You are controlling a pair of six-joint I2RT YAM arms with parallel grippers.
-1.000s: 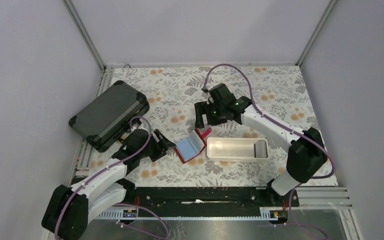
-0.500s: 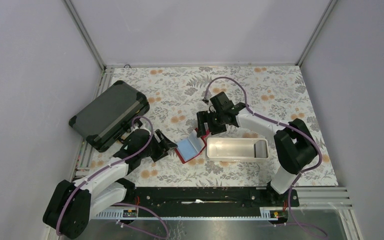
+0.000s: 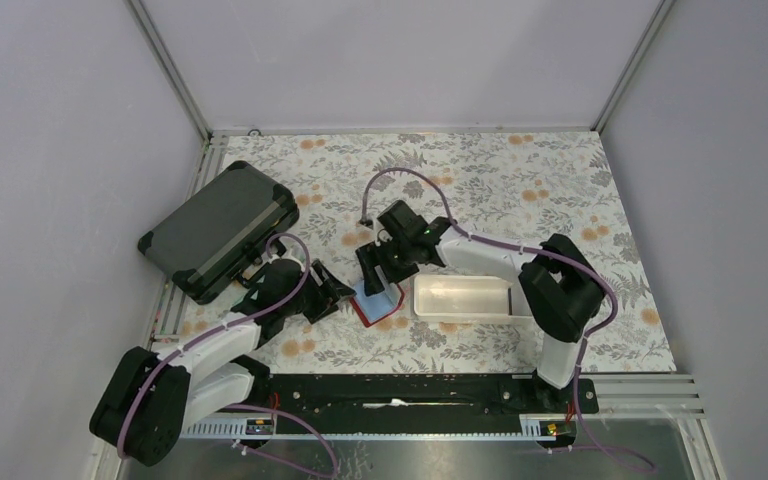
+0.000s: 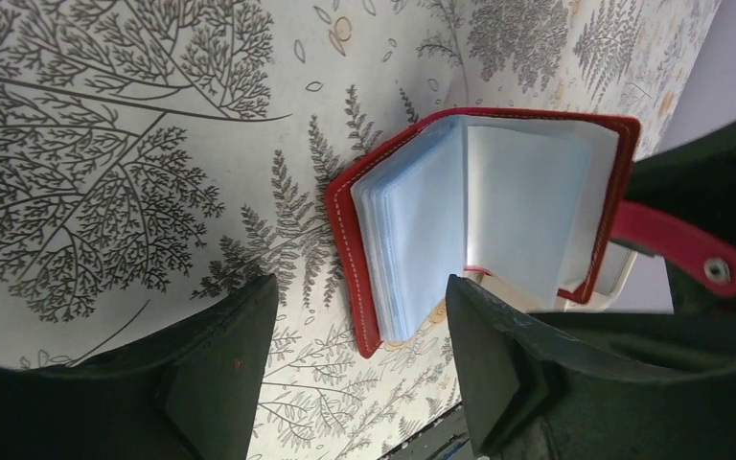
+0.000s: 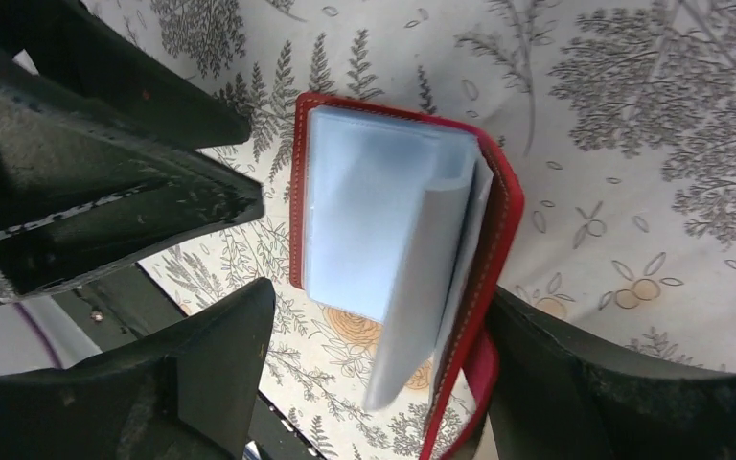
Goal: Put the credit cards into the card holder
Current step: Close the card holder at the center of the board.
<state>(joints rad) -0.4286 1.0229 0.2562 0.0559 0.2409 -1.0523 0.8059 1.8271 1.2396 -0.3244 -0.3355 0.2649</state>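
The red card holder lies open on the flowery bench, near the front and about in the middle. Its light blue see-through pockets fan up like pages. It is not possible to tell if any credit cards sit inside them.

Things crowd in on both sides. The white tray sits just beside the holder on the right. The left claw waits just beside the holder on the left, open, with nothing in it. The right claw hangs right over the holder. Its two fingers are spread apart, one on each side of the holder, and the far one looks as if it touches the red edge. The holder's little red strap with the metal snap sticks out toward the right claw. The big dark grey case lies well apart, at the back left.

Counting: one card holder, one tray, one case and two claws.
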